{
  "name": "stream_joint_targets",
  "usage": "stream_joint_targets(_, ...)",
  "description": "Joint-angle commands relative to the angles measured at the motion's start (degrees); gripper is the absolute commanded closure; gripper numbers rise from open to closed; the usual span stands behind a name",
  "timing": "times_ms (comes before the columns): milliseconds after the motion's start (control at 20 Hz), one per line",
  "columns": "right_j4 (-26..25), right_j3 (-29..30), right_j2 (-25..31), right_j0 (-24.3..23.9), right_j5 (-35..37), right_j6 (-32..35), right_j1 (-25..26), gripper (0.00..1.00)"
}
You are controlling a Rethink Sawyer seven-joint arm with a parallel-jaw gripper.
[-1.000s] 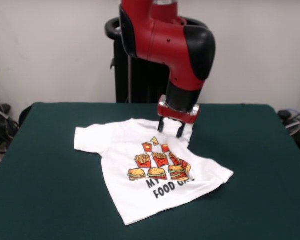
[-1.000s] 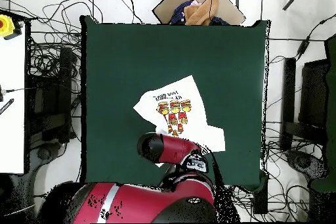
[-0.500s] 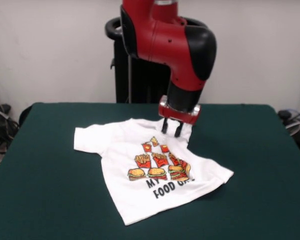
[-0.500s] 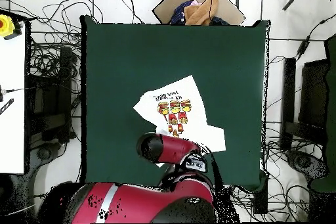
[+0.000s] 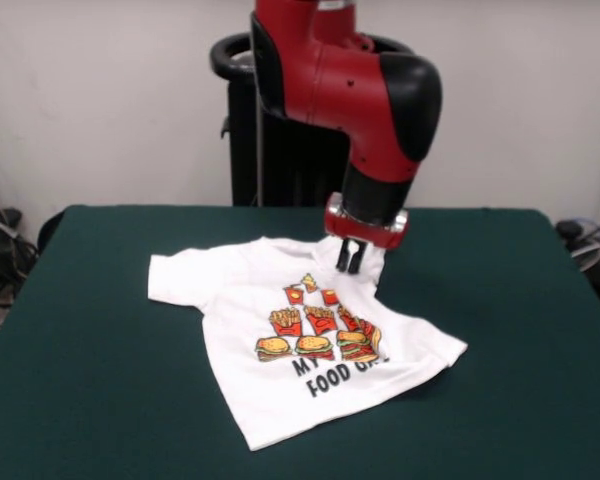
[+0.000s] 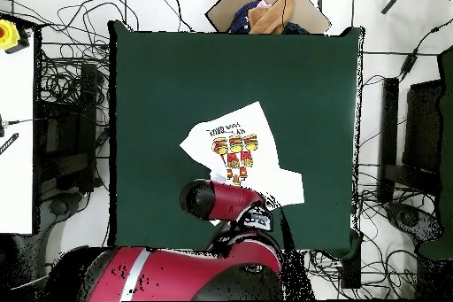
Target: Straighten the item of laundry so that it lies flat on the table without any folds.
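T-shirt (image 5: 280,345) lies mid-worktop (image 5: 100,380), its right side folded over the print. Pincer (image 5: 351,262) clenched at the collar area; a thin pinch could slip, or drag wrinkles.

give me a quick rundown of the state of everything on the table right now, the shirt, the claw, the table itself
T-shirt: lying print side up, not flat; one side is folded over, hiding the end of the black text.
Claw: shut, fingers together, at the shirt's far edge near the collar; whether it pinches fabric cannot be told.
Table: green top, bare apart from the shirt.
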Motion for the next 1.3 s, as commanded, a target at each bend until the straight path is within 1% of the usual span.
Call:
stream_joint_targets(50, 1.5, 0.3, 4.3, 2.4, 1.0, 9.8, 1.4, 1.00)
stream_joint_targets(550, 1.9, 1.7, 2.4, 3.7, 6.9, 9.3, -3.8, 1.00)
stream_joint_targets(700, 2.0, 1.0, 1.6, 4.2, 6.2, 9.9, -3.1, 1.00)
stream_joint_targets(800, 2.0, 0.8, 1.8, 3.7, 6.0, 9.7, -2.7, 1.00)
stream_joint_targets(1000, 1.9, 1.4, 1.1, 4.2, 9.3, 9.2, -5.5, 1.00)
stream_joint_targets(1100, 1.5, 1.6, 1.1, 3.7, 8.1, 9.1, -5.4, 1.00)
stream_joint_targets(1250, 0.3, 0.2, -1.3, 4.6, 7.1, 8.7, -4.5, 1.00)
stream_joint_targets(1300, -0.1, 0.0, -1.6, 4.4, 6.5, 8.1, -4.7, 0.00)
